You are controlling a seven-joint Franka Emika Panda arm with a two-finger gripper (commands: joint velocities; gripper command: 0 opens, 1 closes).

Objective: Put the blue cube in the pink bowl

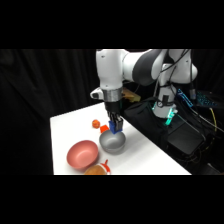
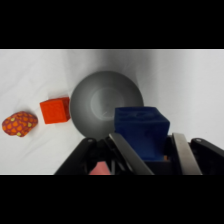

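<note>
1. Pincer state: the gripper [image 2: 145, 150] is clamped on the blue cube [image 2: 141, 131], one finger on each side of the block. In the side view the cube [image 1: 113, 128] shows as a blue patch at the fingertips, clear of the table [image 1: 70, 125].

2. Directly below the pincer: the grey bowl [image 2: 104, 110]. The cube hangs above its rim on the pincer's near side (it is not resting in this bowl, as far as the side view shows).

3. To the pincer's left in the wrist view, just beside the grey bowl: an orange-red cube [image 2: 55, 109], and further out a mottled orange-red lump [image 2: 19, 123]. Both lie on the table and are not part of the task.

4. Further out, visible in the side view only: the pink bowl [image 1: 82, 154], beside the grey bowl toward the table's front edge. An orange cup [image 1: 96, 170] sits just beside it at the lower edge.

5. Step in hand, as judged: transport. The cube is grasped and lifted; delivery is not yet done.

6. Next move calls for: carrying the cube sideways past the grey bowl until it is centred over the pink bowl, keeping enough height to clear both rims, then lowering and parting the fingers. Releasing here would drop the cube into the wrong bowl.
</note>
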